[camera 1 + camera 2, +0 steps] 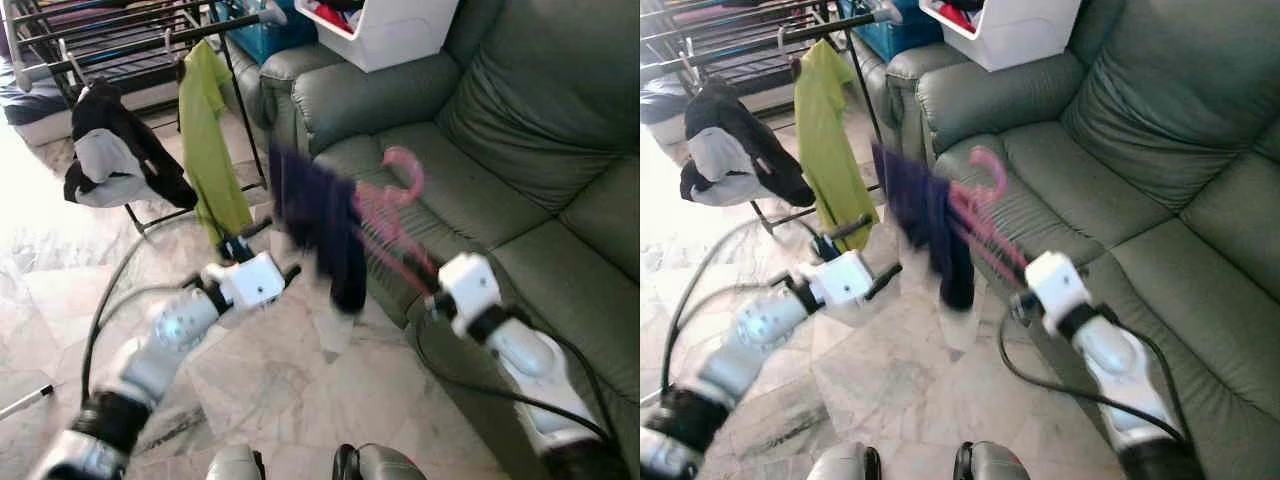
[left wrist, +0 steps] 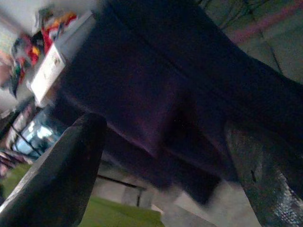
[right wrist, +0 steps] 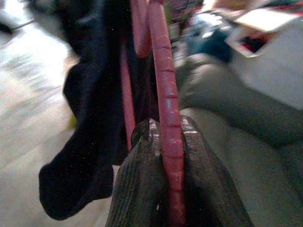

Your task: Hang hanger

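Observation:
A pink hanger (image 1: 405,175) carries a dark navy garment (image 1: 320,225), held up in front of the sofa. My right gripper (image 3: 170,137) is shut on the hanger's pink bar, below and to the right of the cloth. In the left eye view my left gripper (image 1: 272,250) is open just left of the garment, at the level of its lower half. Its fingers (image 2: 61,179) frame the navy cloth in the wrist view without touching it. The metal drying rack (image 1: 120,45) stands at the far left. The picture is blurred.
On the rack hang a green shirt (image 1: 210,140) and a black and grey garment (image 1: 115,155). A green sofa (image 1: 500,150) takes up the right side, with a white box (image 1: 390,30) on its arm. The floor is pale marble tile (image 1: 270,380).

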Tool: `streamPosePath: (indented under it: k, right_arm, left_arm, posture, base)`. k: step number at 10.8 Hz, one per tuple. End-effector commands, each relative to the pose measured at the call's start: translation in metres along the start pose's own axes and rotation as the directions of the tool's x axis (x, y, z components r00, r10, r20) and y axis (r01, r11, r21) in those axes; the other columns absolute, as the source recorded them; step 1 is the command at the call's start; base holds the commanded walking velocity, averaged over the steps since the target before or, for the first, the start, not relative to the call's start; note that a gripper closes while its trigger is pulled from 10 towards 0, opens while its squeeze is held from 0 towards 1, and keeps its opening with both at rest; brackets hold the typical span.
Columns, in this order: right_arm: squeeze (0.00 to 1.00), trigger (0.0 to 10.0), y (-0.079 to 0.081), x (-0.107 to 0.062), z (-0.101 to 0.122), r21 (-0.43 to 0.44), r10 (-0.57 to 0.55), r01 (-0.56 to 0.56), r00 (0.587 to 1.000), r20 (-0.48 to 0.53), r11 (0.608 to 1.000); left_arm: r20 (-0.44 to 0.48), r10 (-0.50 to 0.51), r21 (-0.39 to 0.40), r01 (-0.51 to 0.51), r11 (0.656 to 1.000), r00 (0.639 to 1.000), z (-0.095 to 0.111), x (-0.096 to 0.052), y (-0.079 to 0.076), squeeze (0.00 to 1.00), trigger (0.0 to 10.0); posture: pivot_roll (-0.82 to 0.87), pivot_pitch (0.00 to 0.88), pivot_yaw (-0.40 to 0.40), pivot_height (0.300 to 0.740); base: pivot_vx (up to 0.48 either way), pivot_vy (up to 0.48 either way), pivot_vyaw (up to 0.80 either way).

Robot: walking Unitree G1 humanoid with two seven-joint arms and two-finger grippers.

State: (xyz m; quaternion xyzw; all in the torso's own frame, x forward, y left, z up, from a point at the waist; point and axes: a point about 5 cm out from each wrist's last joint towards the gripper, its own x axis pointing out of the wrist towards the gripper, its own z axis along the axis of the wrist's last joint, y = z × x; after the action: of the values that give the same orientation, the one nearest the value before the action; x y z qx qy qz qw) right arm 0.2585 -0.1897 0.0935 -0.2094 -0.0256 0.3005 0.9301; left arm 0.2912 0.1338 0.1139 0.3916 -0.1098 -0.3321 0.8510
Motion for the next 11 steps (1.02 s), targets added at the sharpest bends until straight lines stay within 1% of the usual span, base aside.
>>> streamPosePath:
  k: [1,2,3,4,6,7,8,9,10,11]
  right_arm:
    - [0.00,10.0,-0.001,-0.004,0.003,-0.014,0.049,-0.049,0.998,0.034,0.999]
    - [0.00,10.0,-0.003,-0.012,-0.001,-0.014,0.100,-0.100,0.995,0.017,0.995]
    - [0.00,10.0,-0.003,-0.013,-0.001,-0.027,0.117,-0.116,0.993,0.014,0.993]
    - [0.00,10.0,-0.003,-0.013,-0.001,-0.036,0.146,-0.145,0.989,0.015,0.989]
    - [0.00,10.0,-0.005,-0.013,0.000,-0.056,0.181,-0.179,0.983,0.020,0.982]
    - [0.00,10.0,-0.003,-0.012,0.002,-0.076,0.209,-0.207,0.978,0.026,0.975]
    - [0.00,10.0,-0.002,-0.012,0.001,-0.096,0.220,-0.217,0.975,0.022,0.971]
    - [0.00,10.0,-0.001,-0.013,0.000,-0.136,0.220,-0.216,0.975,0.014,0.967]
    - [0.00,10.0,-0.004,-0.012,0.000,-0.147,0.191,-0.187,0.981,0.016,0.971]
    - [0.00,10.0,-0.006,-0.011,0.000,-0.176,0.170,-0.164,0.985,0.015,0.971]
  left_arm:
    - [-0.008,-0.024,0.039,0.024,0.999,1.000,-0.005,-0.003,0.003,1.00,10.0]
    - [-0.009,-0.069,0.096,0.070,0.993,0.998,-0.011,-0.007,0.007,1.00,10.0]
    - [-0.003,-0.078,0.099,0.078,0.992,0.997,-0.011,-0.007,0.008,1.00,10.0]
    - [0.004,-0.129,0.129,0.127,0.983,0.992,-0.012,-0.008,0.007,1.00,10.0]
    - [0.019,-0.193,0.164,0.187,0.969,0.981,-0.013,-0.007,0.007,1.00,10.0]
    - [0.018,-0.211,0.195,0.203,0.959,0.977,-0.014,-0.002,0.013,0.05,10.0]
    - [0.030,-0.204,0.202,0.194,0.960,0.979,-0.011,0.004,0.017,0.00,10.0]
    - [0.045,-0.193,0.198,0.181,0.963,0.980,-0.008,0.011,0.021,0.00,10.0]
    - [0.054,-0.183,0.213,0.168,0.962,0.982,-0.005,0.018,0.024,0.00,10.0]
    - [0.062,-0.175,0.220,0.158,0.963,0.983,-0.003,0.024,0.028,0.00,10.0]
  posture:
    - [-0.03,0.074,0.014,0.740]
    - [-0.03,0.073,0.017,0.740]
    - [-0.03,0.074,0.018,0.740]
    - [-0.03,0.072,0.019,0.740]
    - [-0.03,0.068,0.022,0.740]
    - [-0.03,0.067,0.024,0.740]
    - [-0.03,0.067,0.026,0.740]
    - [-0.04,0.065,0.030,0.740]
    - [-0.04,0.065,0.032,0.740]
    - [-0.04,0.065,0.035,0.740]
  base:
    - [0.000,0.000,0.00]
    - [0.000,0.000,0.00]
    - [0.000,0.000,0.00]
    - [0.000,0.000,0.00]
    - [0.000,0.000,0.00]
    - [0.000,0.000,0.00]
    - [0.000,0.000,0.00]
    - [0.000,0.000,0.00]
    - [0.000,0.000,0.00]
    - [0.000,0.000,0.00]
